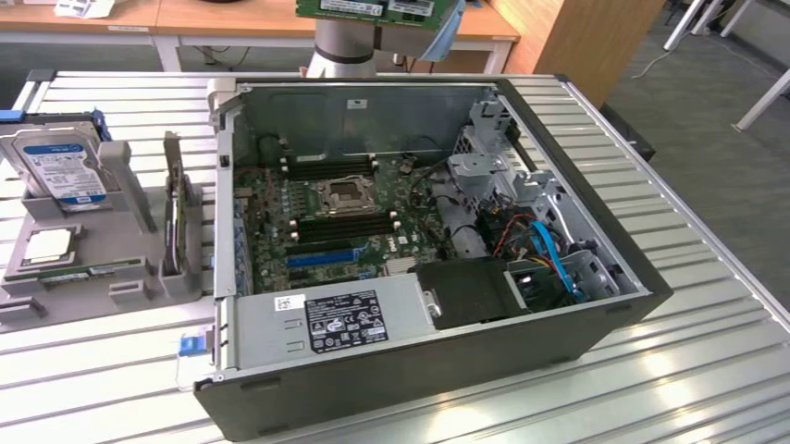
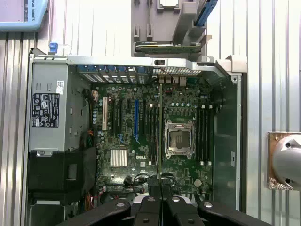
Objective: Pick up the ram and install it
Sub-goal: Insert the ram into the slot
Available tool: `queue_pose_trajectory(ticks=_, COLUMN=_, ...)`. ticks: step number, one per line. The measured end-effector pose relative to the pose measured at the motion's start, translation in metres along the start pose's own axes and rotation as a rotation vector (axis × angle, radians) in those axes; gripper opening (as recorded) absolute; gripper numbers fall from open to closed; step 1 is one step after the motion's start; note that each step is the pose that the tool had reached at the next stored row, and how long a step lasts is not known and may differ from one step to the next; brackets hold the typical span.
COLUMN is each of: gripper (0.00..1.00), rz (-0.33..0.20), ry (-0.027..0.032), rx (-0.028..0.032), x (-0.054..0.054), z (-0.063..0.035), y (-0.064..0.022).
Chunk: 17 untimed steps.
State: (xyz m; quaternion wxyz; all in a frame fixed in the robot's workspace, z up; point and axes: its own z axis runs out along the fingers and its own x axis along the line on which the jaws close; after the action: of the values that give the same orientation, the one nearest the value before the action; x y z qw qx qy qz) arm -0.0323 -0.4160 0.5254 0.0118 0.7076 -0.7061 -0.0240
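The ram (image 1: pixel 368 7) is a long green board with black chips and white stickers, hanging high over the far side of the open computer case (image 1: pixel 593 319). In the wrist view the ram (image 2: pixel 160 127) is seen edge-on as a thin dark strip running over the motherboard (image 2: pixel 183 101), beside the CPU socket (image 2: pixel 179 138). My gripper (image 2: pixel 161 190) is shut on the ram, its two black fingers pressed against either side of the stick. The dark memory slots (image 1: pixel 331 222) lie on both sides of the socket, far below the stick.
A grey holder (image 1: pixel 124 291) on the exterior view's left carries a hard drive (image 1: pixel 59 168), a processor chip (image 1: pixel 47 244) and another green stick (image 1: pixel 96 271). The power supply (image 1: pixel 331 321), drive cage (image 1: pixel 487 176) and cables (image 1: pixel 543 250) crowd the case. The arm's base (image 1: pixel 346 46) stands behind it.
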Motion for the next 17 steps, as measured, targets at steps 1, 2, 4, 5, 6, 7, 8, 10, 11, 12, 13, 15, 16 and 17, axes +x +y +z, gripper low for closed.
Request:
queue_pose_trajectory(ticks=1, gripper=0.11, rz=0.000, ry=0.0000, rx=-0.0001, x=0.0000, z=0.0000, y=0.0000)
queue_pose_trajectory(ticks=2, gripper=0.11, rz=0.000, ry=0.0000, rx=-0.0001, x=0.0000, z=0.0000, y=0.0000)
queue_pose_trajectory(ticks=4, gripper=0.11, rz=0.000, ry=0.0000, rx=0.0000, x=0.0000, z=0.0000, y=0.0000)
queue_pose_trajectory(ticks=5, gripper=0.11, rz=0.000, ry=0.0000, rx=0.0000, x=0.0000, z=0.0000, y=0.0000)
queue_pose_trajectory(ticks=6, gripper=0.11, rz=0.000, ry=0.0000, rx=0.0000, x=0.0000, z=0.0000, y=0.0000)
queue_pose_trajectory(ticks=7, gripper=0.11, rz=0.000, ry=0.0000, rx=0.0000, x=0.0000, z=0.0000, y=0.0000)
queue_pose_trajectory(ticks=8, gripper=0.11, rz=0.000, ry=0.0000, rx=-0.0001, x=0.0000, z=0.0000, y=0.0000)
queue_pose_trajectory(ticks=10, gripper=0.11, rz=0.000, ry=0.0000, rx=-0.0001, x=0.0000, z=0.0000, y=0.0000)
queue_pose_trajectory(ticks=11, gripper=0.11, rz=0.000, ry=0.0000, rx=0.0000, x=0.0000, z=0.0000, y=0.0000)
queue_pose_trajectory(ticks=12, gripper=0.11, rz=0.000, ry=0.0000, rx=0.0000, x=0.0000, z=0.0000, y=0.0000)
queue_pose_trajectory(ticks=13, gripper=0.11, rz=0.000, ry=0.0000, rx=-0.0005, x=0.0000, z=0.0002, y=0.0000)
queue_pose_trajectory(ticks=15, gripper=0.11, rz=0.000, ry=0.0001, rx=-0.0011, x=0.0001, z=0.0022, y=-0.0001)
queue_pose_trajectory(ticks=16, gripper=0.11, rz=0.000, ry=0.0000, rx=-0.0011, x=0.0002, z=0.0040, y=-0.0002)
queue_pose_trajectory(ticks=17, gripper=0.11, rz=0.000, ry=0.0000, rx=-0.0012, x=0.0003, z=0.0059, y=-0.0003)
